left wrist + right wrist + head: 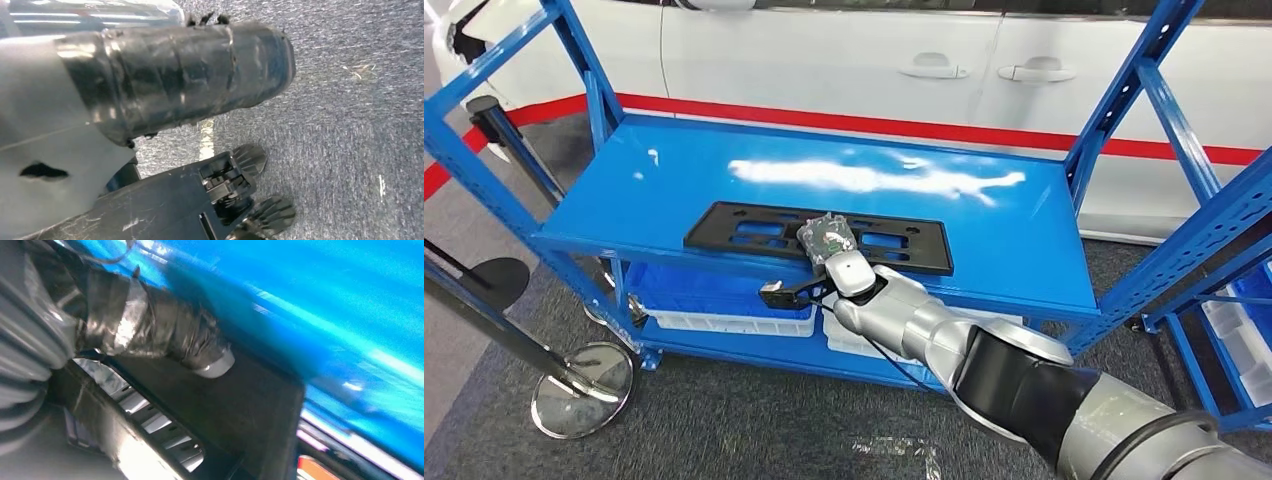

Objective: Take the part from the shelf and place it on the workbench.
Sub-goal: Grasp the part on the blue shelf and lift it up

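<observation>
Head view: a blue metal shelf point(984, 215) stood before a white car point(844, 60) with a red stripe along its lower body. A flat black plastic part point(744, 232), long and slotted with cut-outs, lay on the upper deck of the shelf, toward its near edge and roughly central, long side parallel to that edge.

The right hand point(829, 243) reached in from the near right on a silver arm and rested on the part's near edge, right of its middle. In the right wrist view the taped thumb point(165, 337) pressed down on the part's point(240, 410) top face while the part ran under the palm; the other fingers were hidden below it. It read as a pinch on the part's edge, thumb above. The part was flat on the deck, not lifted.

Left hand point(175, 80): seen in the left wrist view against grey carpet point(350, 100). Nothing in it; whether the fingers were spread or curled could not be told.

On the lower deck, white bins point(724, 320) sat under the part. Near left on the carpet stood a barrier post with a round chrome base point(582, 388).
</observation>
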Tool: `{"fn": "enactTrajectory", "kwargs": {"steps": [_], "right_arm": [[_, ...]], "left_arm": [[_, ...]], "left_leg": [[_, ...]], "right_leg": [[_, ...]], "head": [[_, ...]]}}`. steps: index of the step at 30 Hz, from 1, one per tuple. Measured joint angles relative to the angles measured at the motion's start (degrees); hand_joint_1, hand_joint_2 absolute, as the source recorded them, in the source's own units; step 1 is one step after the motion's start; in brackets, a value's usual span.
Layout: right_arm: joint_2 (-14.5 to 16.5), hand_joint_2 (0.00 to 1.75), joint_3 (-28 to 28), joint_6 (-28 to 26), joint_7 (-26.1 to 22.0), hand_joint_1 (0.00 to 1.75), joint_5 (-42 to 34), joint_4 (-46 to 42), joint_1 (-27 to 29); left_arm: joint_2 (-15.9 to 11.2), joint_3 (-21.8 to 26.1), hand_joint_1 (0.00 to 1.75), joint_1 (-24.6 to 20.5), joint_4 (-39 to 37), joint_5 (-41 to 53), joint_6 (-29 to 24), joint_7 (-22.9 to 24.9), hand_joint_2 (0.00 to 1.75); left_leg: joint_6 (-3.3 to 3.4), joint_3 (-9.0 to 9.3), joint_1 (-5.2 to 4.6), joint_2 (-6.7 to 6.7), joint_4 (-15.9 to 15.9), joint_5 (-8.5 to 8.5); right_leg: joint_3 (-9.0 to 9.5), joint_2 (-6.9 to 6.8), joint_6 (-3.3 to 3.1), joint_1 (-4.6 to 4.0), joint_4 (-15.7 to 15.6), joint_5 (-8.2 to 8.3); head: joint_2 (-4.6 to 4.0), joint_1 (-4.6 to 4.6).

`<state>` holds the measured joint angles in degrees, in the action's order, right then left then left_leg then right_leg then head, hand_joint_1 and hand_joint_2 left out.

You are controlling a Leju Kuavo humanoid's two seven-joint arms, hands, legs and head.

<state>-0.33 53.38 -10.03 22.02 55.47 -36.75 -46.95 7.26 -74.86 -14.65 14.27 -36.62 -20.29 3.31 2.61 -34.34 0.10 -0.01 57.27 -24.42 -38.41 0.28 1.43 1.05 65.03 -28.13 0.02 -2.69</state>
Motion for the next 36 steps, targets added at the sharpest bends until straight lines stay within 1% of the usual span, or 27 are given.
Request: {"fn": "enactTrajectory", "kwargs": {"steps": [2, 3, 4, 5, 6, 7, 8, 9, 12, 13, 15, 17, 18, 19, 20, 22, 23, 24, 25, 27, 29, 30, 32, 33, 34, 35, 36], "right_arm": [[0.0, 1.75, 0.0, -0.6, -0.4, 1.75, -0.1, 0.3, 0.2], [0.0, 1.75, 0.0, -1.0, -0.6, 1.75, -0.3, 0.4, 0.3], [0.0, 1.75, 0.0, -1.5, -0.8, 1.75, -0.5, 0.4, 0.4], [0.0, 1.75, 0.0, -2.0, -1.0, 1.75, -0.7, 0.5, 0.4], [0.0, 1.75, 0.0, -2.5, -1.3, 1.75, -0.8, 0.5, 0.4], [0.0, 1.75, 0.0, -3.3, -1.7, 1.75, -1.0, 0.6, 0.3], [0.0, 1.75, 0.0, -4.3, -2.0, 1.75, -1.0, 0.5, 0.3], [0.0, 1.75, 0.0, -5.7, -2.4, 1.75, -1.1, 0.5, 0.4], [-0.1, 1.75, 0.0, -10.9, -3.4, 1.75, -1.2, -0.2, 0.6], [-0.3, 1.75, 0.0, -12.8, -3.6, 1.75, -1.0, -0.7, 0.7], [-0.7, 1.75, -0.2, -17.0, -3.9, 1.75, -0.3, -2.8, 1.0], [-1.5, 1.75, -0.8, -20.7, -4.1, 1.75, 1.2, -6.5, 2.1], [-2.2, 1.75, -1.3, -22.2, -4.2, 1.75, 2.2, -9.1, 3.1], [-2.9, 1.75, -1.9, -23.4, -4.4, 1.75, 3.3, -11.9, 4.1], [-3.4, 1.75, -2.5, -24.4, -4.6, 1.75, 4.3, -14.9, 5.1], [-4.1, 1.75, -3.8, -26.2, -5.0, 1.75, 5.9, -20.7, 6.6], [-4.3, 1.75, -4.4, -27.1, -5.3, 1.75, 6.5, -23.5, 7.3], [-4.6, 1.75, -5.0, -28.0, -5.6, 1.75, 6.8, -26.4, 7.9], [-4.9, 1.75, -5.5, -28.7, -6.1, 1.75, 7.0, -29.3, 8.6], [-5.2, 1.75, -6.6, -29.4, -8.0, 1.75, 6.7, -35.3, 10.4], [-5.3, 1.75, -8.1, -29.5, -11.2, 1.75, 4.3, -41.3, 12.3], [-5.3, 1.75, -9.0, -29.6, -13.2, 1.75, 2.2, -44.0, 13.2], [-5.2, 1.75, -10.8, -29.7, -17.1, 1.75, -3.1, -48.9, 14.9], [-5.1, 1.75, -11.5, -29.7, -18.7, 1.75, -6.2, -51.1, 15.8], [-5.1, 1.75, -12.2, -29.7, -20.5, 1.75, -9.8, -53.3, 16.6], [-5.1, 1.75, -12.7, -29.7, -22.1, 1.75, -13.8, -55.3, 17.3], [-5.1, 1.75, -13.2, -29.7, -24.2, 1.75, -18.5, -57.4, 17.8]], "left_arm": [[0.0, 0.0, 0.0, 0.0, 0.0, 0.2, -0.2, -0.2, 0.0], [0.0, 0.0, 0.0, 0.0, 0.0, 0.3, -0.3, -0.4, 0.0], [0.0, 0.0, 0.0, 0.0, 0.0, 0.4, -0.5, -0.6, 0.44], [0.0, 0.0, 0.0, 0.0, 0.0, 0.5, -0.7, -0.9, 0.87], [0.1, 0.0, 0.0, 0.0, 0.0, 0.5, -1.1, -1.3, 1.31], [0.1, 0.0, 0.0, -0.1, 0.0, 0.5, -1.5, -1.7, 1.75], [0.1, 0.0, 0.0, -0.1, 0.0, 0.5, -1.9, -2.2, 1.75], [0.1, 0.0, 0.0, -0.2, 0.0, 0.5, -2.2, -2.8, 1.75], [0.1, 0.0, 0.0, -0.2, 0.0, 0.2, -3.1, -4.8, 1.75], [0.1, 0.0, 0.0, -0.2, 0.0, 0.1, -3.6, -5.5, 1.75], [0.1, 0.0, 0.0, -0.2, 0.0, -0.3, -4.8, -6.8, 1.75], [0.1, 0.0, 0.0, -0.2, 0.0, -0.6, -6.1, -7.8, 1.75], [0.0, 0.0, 0.0, -0.1, 0.0, -0.7, -6.5, -8.1, 1.75], [0.0, 0.0, 0.0, 0.0, 0.0, -0.7, -6.9, -8.3, 1.75], [-0.1, 0.0, 0.0, 0.1, 0.0, -0.7, -7.3, -8.6, 1.75], [-0.2, 0.0, 0.0, 0.2, 0.0, -0.7, -7.9, -8.9, 1.75], [-0.3, 0.0, 0.0, 0.1, 0.0, -0.6, -8.1, -8.9, 1.75], [-0.3, 0.0, 0.0, 0.1, 0.0, -0.5, -8.3, -8.8, 1.75], [-0.3, 0.1, 0.0, 0.1, 0.0, -0.4, -8.4, -8.5, 1.75], [-0.4, 0.1, 0.0, 0.4, 0.0, -0.4, -8.4, -7.7, 1.75], [-0.4, 0.1, 0.0, 0.6, 0.0, -0.5, -8.6, -7.1, 1.75], [-0.4, 0.1, 0.0, 0.7, 0.0, -0.6, -8.8, -7.1, 1.75], [-0.4, 0.2, 0.0, 0.8, 0.0, -0.9, -9.3, -7.2, 1.75], [-0.4, 0.3, 0.0, 0.9, 0.0, -1.2, -9.5, -7.3, 1.75], [-0.4, 0.4, 0.0, 1.1, 0.0, -1.5, -9.7, -7.5, 1.75], [-0.4, 0.6, 0.0, 1.2, 0.0, -1.7, -9.9, -7.7, 1.75], [-0.4, 0.7, 0.0, 1.3, 0.0, -2.0, -10.1, -7.9, 1.75]], "left_leg": [[0.18, -0.18, -0.03, 0.02, 0.1, 0.03], [0.2, -0.23, -0.04, 0.02, 0.2, 0.0], [0.18, -0.26, -0.02, -0.01, 0.3, -0.05], [0.1, -0.27, 0.03, -0.05, 0.5, -0.16], [-0.08, -0.32, 0.08, -0.1, 0.8, -0.36], [-0.38, -0.5, -0.01, -0.16, 1.3, -0.61], [-0.69, -0.72, -0.09, -0.22, 1.6, -0.81], [-1.01, -0.92, -0.19, -0.26, 1.9, -0.93], [-1.76, -1.17, -0.04, -0.29, 2.0, -0.92], [-2.04, -1.37, 0.07, -0.27, 2.5, -1.37], [-2.59, -3.03, 0.24, -0.23, 6.4, -3.91], [-2.97, -6.01, 0.37, -0.22, 13.2, -7.08], [-3.05, -7.19, 0.41, -0.22, 15.7, -7.83], [-3.03, -7.58, 0.43, -0.22, 16.4, -7.6], [-2.91, -6.95, 0.43, -0.22, 15.1, -6.41], [-2.33, -3.61, 0.34, -0.23, 8.4, -3.02], [-2.0, -1.91, 0.17, -0.23, 5.0, -1.9], [-1.72, -0.84, -0.03, -0.26, 2.8, -1.41], [-1.53, -0.39, -0.24, -0.3, 1.8, -1.49], [-1.15, -0.15, -0.3, -0.37, 1.4, -1.34], [-0.52, 0.34, -0.02, -0.29, 0.5, -0.83], [-0.18, 0.57, 0.13, -0.21, 0.1, -0.56], [0.16, 0.59, 0.09, -0.13, 0.1, -0.36], [0.18, 0.52, 0.09, -0.16, 0.2, -0.38], [0.18, 0.42, 0.1, -0.2, 0.4, -0.4], [0.15, 0.26, 0.12, -0.26, 0.6, -0.45], [0.04, 0.04, 0.17, -0.32, 0.9, -0.55]], "right_leg": [[-3.29, -0.03, 0.25, 0.04, 7.1, -3.06], [-4.18, -0.04, 0.37, 0.1, 9.1, -3.36], [-4.0, -0.05, 0.45, 0.17, 8.8, -2.56], [-2.81, -0.07, 0.5, 0.27, 6.4, -0.95], [-0.96, -0.1, 0.53, 0.39, 2.6, 0.83], [0.85, -0.08, 0.47, 0.36, -0.9, 2.0], [2.1, -0.05, 0.23, 0.35, -3.5, 2.69], [2.72, -0.01, -0.07, 0.25, -4.8, 2.81], [2.68, 0.09, -1.22, 0.01, -5.0, 2.93], [2.74, 0.14, -1.54, 0.08, -5.1, 3.06], [2.85, 0.28, -2.08, 0.29, -5.4, 3.28], [2.85, 0.39, -2.34, 0.22, -5.4, 3.29], [2.86, 0.39, -2.38, 0.16, -5.4, 3.27], [2.86, 0.39, -2.39, 0.11, -5.4, 3.25], [2.87, 0.43, -2.4, 0.07, -5.4, 3.24], [2.9, 0.6, -2.34, 0.05, -5.4, 3.22], [2.85, 0.67, -2.19, -0.01, -5.4, 3.22], [2.75, 0.69, -1.97, -0.01, -5.4, 3.26], [2.65, 0.67, -1.68, 0.0, -5.5, 3.31], [2.65, 0.62, -0.97, 0.02, -5.7, 3.36], [2.22, 0.5, -0.37, 0.01, -4.6, 2.31], [1.33, 0.43, -0.14, 0.0, -2.5, 0.91], [-1.68, 0.34, 0.17, 0.06, 4.5, -2.81], [-3.09, 0.33, 0.34, 0.1, 7.7, -4.07], [-3.75, 0.3, 0.52, 0.19, 9.3, -4.31], [-3.4, 0.26, 0.68, 0.33, 8.8, -3.51], [-2.02, 0.19, 0.84, 0.51, 6.1, -1.9]], "head": [[0.0, -0.01], [0.0, -0.01], [0.0, -0.01], [0.0, -0.01], [0.0, -0.01], [0.0, -0.01], [0.0, 0.02], [0.0, 0.04], [0.0, 0.08], [0.0, 0.11], [0.0, 0.22], [0.0, 0.27], [0.0, 0.27], [0.0, 0.27], [0.0, 0.27], [0.0, 0.27], [0.0, 0.27], [0.0, 0.26], [0.0, 0.26], [0.0, 0.25], [0.0, 0.21], [0.0, 0.17], [0.0, 0.11], [0.0, 0.11], [0.0, 0.1], [0.0, 0.11], [0.0, 0.11]]}}
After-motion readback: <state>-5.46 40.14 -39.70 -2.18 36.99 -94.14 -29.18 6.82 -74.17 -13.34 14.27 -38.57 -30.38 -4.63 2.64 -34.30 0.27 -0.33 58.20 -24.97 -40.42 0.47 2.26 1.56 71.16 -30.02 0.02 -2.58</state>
